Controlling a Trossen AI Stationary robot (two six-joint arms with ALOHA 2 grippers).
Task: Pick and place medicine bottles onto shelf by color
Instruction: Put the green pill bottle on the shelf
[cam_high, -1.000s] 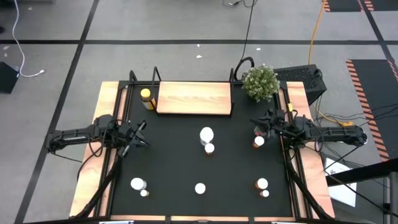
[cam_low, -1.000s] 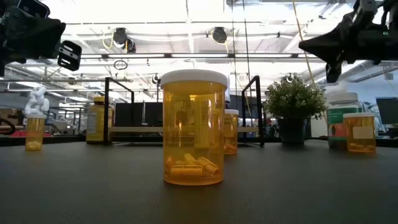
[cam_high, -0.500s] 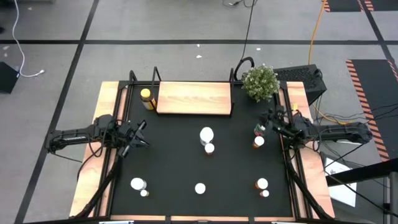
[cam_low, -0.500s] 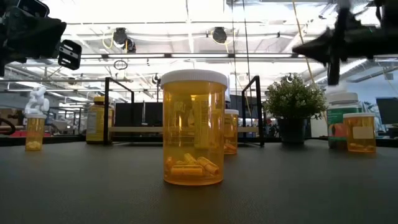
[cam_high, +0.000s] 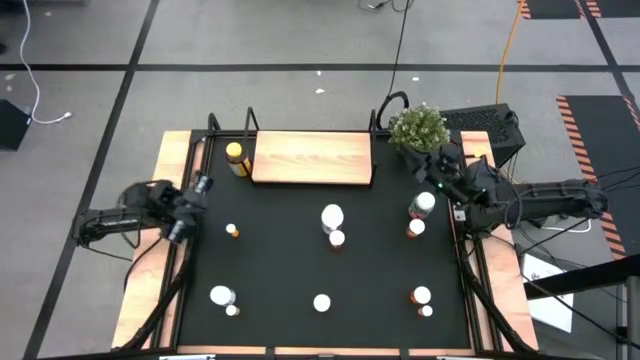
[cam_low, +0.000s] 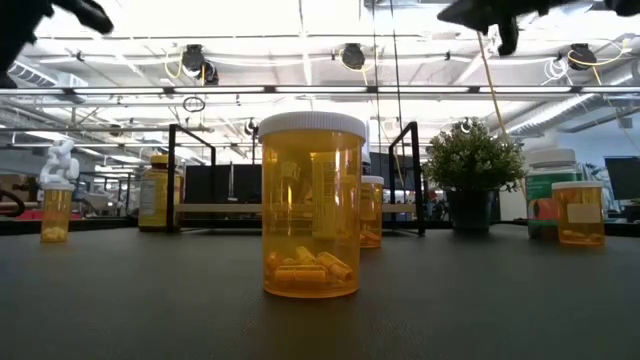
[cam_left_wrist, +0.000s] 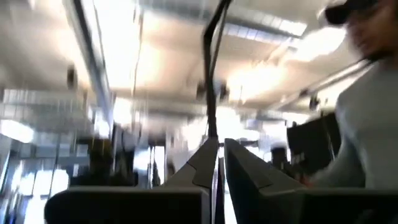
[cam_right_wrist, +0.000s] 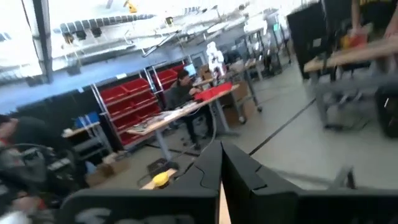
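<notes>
Several medicine bottles stand upright on their bases on the black mat: a white one (cam_high: 331, 216) with an orange one (cam_high: 337, 238) at the middle, a green-labelled white one (cam_high: 424, 204) and an orange one (cam_high: 416, 227) at the right, a small orange one (cam_high: 232, 231) at the left, and more along the near edge. A yellow-lidded jar (cam_high: 234, 155) stands beside the light-wood shelf (cam_high: 312, 158) at the far side. My left gripper (cam_high: 203, 184) hangs shut at the left edge, tipped upward. My right gripper (cam_high: 441, 162) is shut, raised near the plant.
A green potted plant (cam_high: 418, 130) stands at the far right corner, close under my right gripper. In the low view a big amber bottle (cam_low: 311, 205) stands nearest the camera. A person shows in the room beyond the table in the left wrist view.
Both grippers have risen and tipped upward while closing. My right gripper has climbed more and moved toward the far edge near the plant, uncovering the green-labelled white bottle. My left gripper has drawn back toward the left edge, uncovering the small orange bottle. No bottle has moved.
</notes>
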